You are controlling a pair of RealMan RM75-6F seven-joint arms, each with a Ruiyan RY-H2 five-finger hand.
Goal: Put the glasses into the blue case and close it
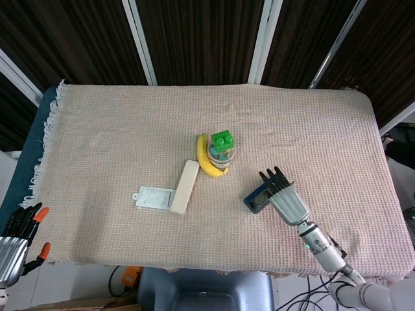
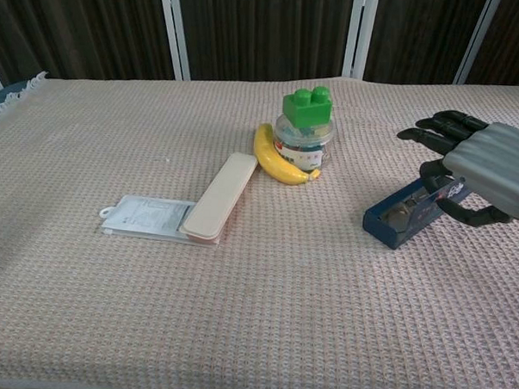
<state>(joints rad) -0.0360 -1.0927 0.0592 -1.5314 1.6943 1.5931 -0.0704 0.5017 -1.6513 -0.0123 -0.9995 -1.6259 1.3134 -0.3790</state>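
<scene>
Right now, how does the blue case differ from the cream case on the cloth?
The blue case lies open, something glassy showing inside; the cream case is shut. The right hand is over the blue case; no hand is near the cream case. The blue case rests straight on the cloth; the cream case's near end overlaps a clear packet. Both are long, slim boxes lying flat.

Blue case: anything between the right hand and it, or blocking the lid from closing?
Nothing visible. The right hand is already over the far end of the open blue case, and the glasses appear to lie inside. The banana and jar sit apart, further left. Actual hand-to-case contact cannot be told.
</scene>
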